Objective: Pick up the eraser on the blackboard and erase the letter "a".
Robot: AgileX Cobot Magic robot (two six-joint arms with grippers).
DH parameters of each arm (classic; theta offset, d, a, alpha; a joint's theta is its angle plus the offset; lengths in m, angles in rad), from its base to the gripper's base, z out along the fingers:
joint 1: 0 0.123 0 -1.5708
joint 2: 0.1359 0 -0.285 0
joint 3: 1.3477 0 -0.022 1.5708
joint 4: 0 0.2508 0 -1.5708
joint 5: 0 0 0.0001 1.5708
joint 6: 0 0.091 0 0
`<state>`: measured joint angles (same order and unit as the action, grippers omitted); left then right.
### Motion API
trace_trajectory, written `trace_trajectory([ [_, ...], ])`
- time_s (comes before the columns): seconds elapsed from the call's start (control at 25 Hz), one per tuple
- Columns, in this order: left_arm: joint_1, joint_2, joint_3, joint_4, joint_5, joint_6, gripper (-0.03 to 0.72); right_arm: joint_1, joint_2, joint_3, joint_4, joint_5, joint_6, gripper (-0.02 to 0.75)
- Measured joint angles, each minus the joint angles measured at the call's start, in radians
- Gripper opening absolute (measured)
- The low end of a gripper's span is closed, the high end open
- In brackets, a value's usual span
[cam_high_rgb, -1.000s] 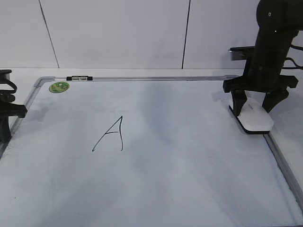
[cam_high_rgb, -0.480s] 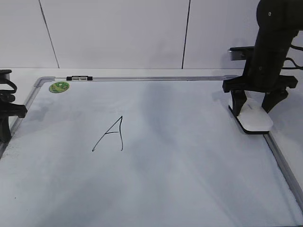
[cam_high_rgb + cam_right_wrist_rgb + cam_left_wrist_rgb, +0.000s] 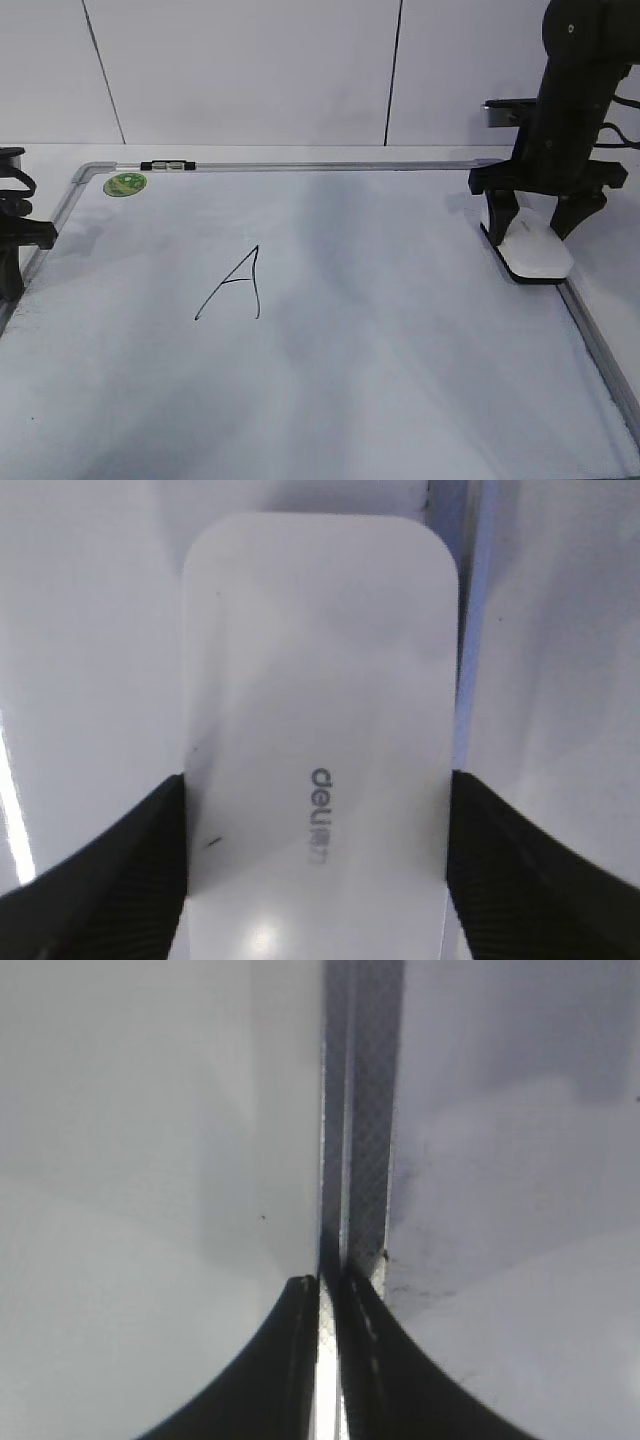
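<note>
The white eraser [image 3: 535, 250] lies at the right edge of the blackboard [image 3: 400, 350], against its metal frame. My right gripper [image 3: 537, 228] comes down over it, one finger pressed on each long side. In the right wrist view the eraser [image 3: 320, 730] fills the space between the fingers of the right gripper [image 3: 318, 780], with its grey lettering on top. No lowercase "a" shows on the board. My left gripper [image 3: 10, 285] is shut and empty at the board's left frame; the left wrist view shows the left gripper [image 3: 328, 1282] over the frame rail [image 3: 365, 1110].
A tall capital "A" [image 3: 235, 285] is drawn left of the board's middle. A round green sticker [image 3: 125, 184] sits in the back left corner. A small black-and-white marker [image 3: 167, 165] lies on the top frame. A white wall stands behind.
My right gripper and the eraser have shifted slightly left. The left arm has not moved.
</note>
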<state>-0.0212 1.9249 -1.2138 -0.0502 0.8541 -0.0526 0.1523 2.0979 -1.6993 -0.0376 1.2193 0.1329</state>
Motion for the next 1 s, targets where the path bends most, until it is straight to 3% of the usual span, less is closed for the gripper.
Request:
trace_trajectory([
  [1.0,0.000,0.000,0.000,-0.007,-0.002,0.000,0.073,0.000,0.000,-0.002,0.028,0.000,0.000,0.613],
])
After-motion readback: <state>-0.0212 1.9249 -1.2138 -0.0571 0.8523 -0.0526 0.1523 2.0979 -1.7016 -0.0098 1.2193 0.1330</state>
